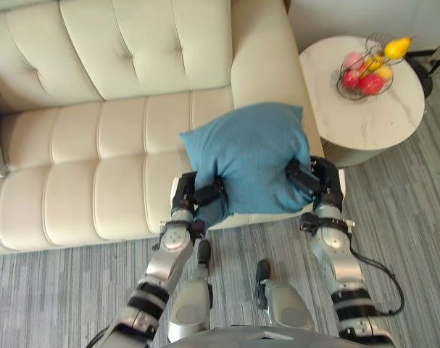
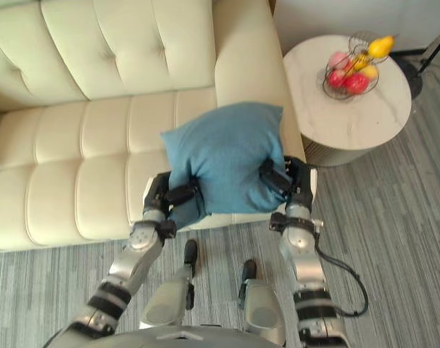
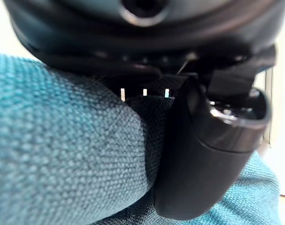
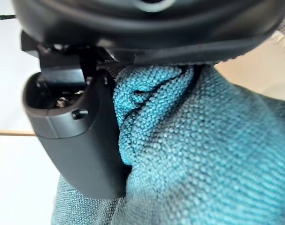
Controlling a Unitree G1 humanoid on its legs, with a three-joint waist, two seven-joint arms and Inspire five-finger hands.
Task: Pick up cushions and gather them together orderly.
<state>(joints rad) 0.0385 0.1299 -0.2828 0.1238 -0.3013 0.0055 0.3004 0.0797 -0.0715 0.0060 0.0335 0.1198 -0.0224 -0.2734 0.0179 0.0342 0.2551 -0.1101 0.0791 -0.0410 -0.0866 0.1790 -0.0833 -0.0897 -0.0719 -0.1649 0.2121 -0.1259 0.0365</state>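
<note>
At the right end of the cream tufted leather sofa (image 1: 96, 167), I hold the teal woven square cushion (image 1: 248, 156), left hand (image 1: 205, 194) and right hand (image 1: 305, 180) each clamped on a side.

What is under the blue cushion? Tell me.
The seat of the cream sofa, by its armrest, lies beneath the blue cushion; the left hand and right hand pinch its lower corners. The seat patch right below it is covered.

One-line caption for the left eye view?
Left hand and right hand grip a teal cushion at the cream sofa.
</note>
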